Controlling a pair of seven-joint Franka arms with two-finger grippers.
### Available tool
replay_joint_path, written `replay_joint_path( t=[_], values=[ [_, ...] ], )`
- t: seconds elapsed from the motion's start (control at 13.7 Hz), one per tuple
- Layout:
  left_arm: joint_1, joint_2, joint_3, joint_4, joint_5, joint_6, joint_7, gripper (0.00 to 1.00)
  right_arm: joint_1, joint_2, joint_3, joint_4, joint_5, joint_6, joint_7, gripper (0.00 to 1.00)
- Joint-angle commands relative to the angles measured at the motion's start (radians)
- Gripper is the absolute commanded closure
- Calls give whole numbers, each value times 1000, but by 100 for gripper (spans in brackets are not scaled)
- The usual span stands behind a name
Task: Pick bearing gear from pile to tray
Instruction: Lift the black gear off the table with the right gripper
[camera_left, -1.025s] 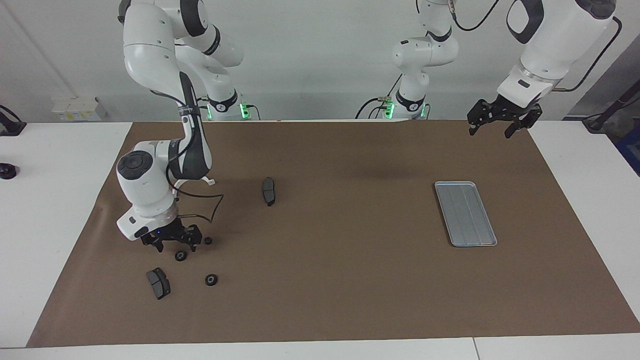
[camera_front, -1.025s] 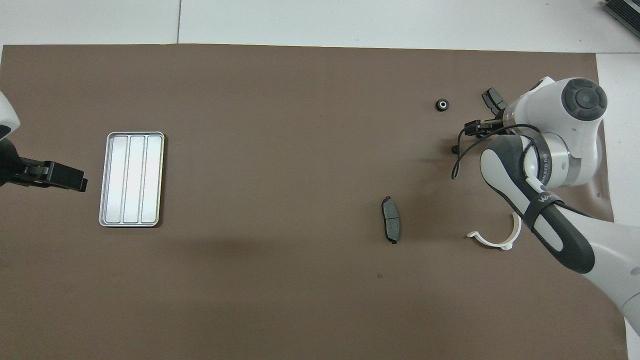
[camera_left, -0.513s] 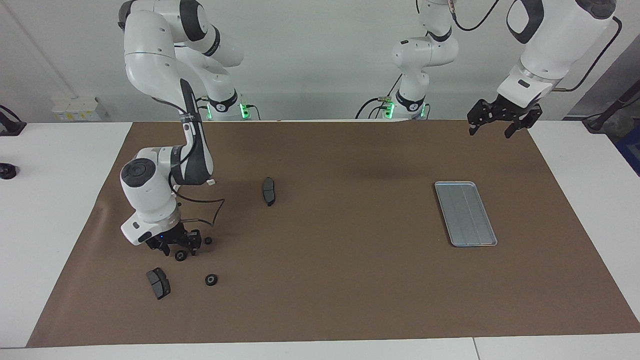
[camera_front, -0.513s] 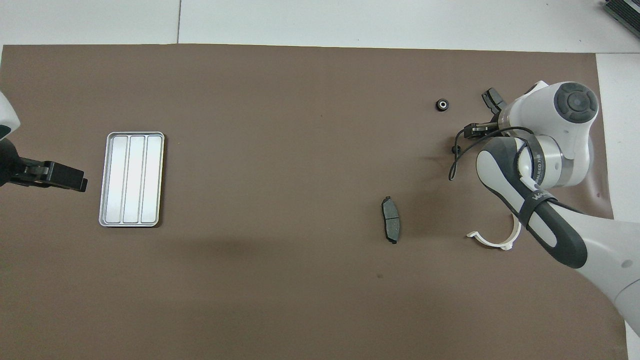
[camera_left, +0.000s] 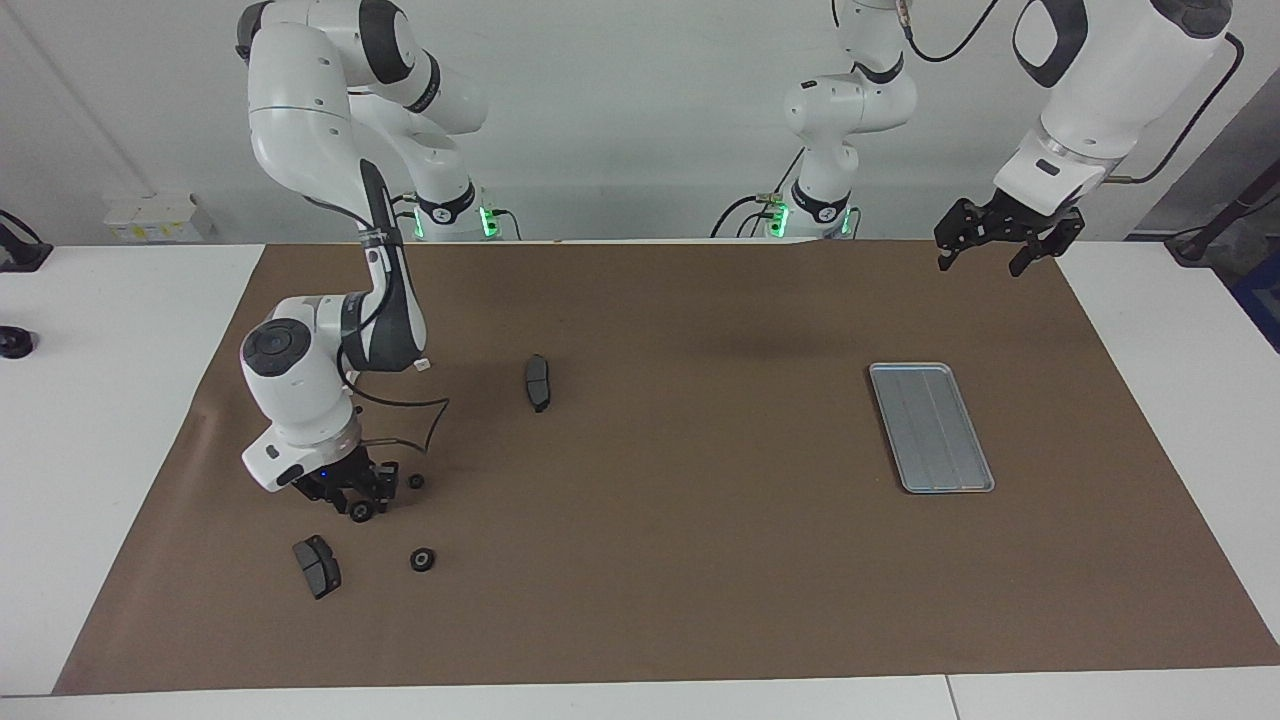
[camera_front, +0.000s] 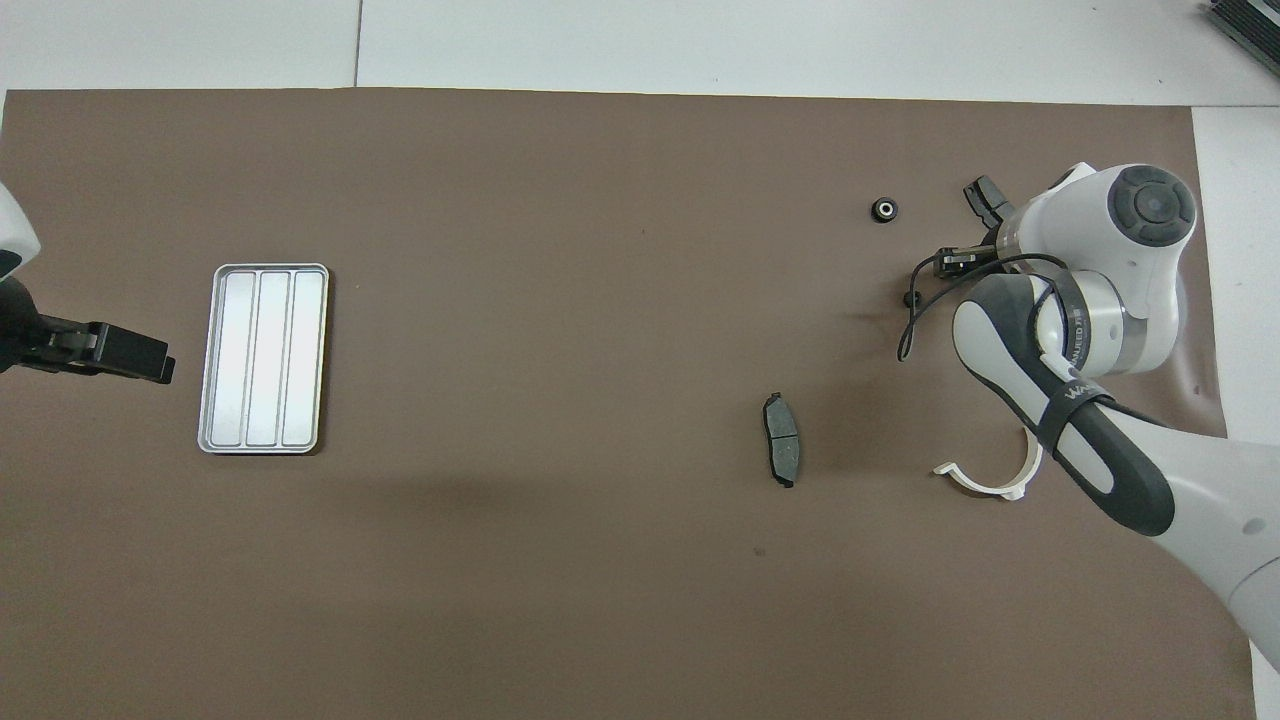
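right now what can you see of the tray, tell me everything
The tray is a flat rectangular piece of silver-grey metal with rounded corners, a low rim and lengthwise ridges splitting it into three strips. It lies flat on the brown mat toward the left arm's end of the table, its long side running away from the robots. Nothing is in it and nothing touches it; the left gripper hangs apart from it, open.

Right hand (camera_left: 357, 503) low at the mat; left hand (camera_left: 1000, 245) waits raised, open.
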Motion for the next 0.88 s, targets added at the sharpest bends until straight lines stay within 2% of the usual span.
replay_joint_path(
  t=[0.0,0.44,0.66,0.81],
  values=[
    [20,-30,-13,-32,13,5,16,0,-15,3,7,0,-17,22,5,48],
    [20,-30,-12,-32,13,5,16,0,-17,3,7,6,-14,49,7,62],
    [20,-30,-13,-32,13,7,14,0,-17,3,7,6,-14,57,7,74],
    [18,-30,-13,-32,13,7,13,0,-14,3,7,6,-14,57,7,78]
  ],
)
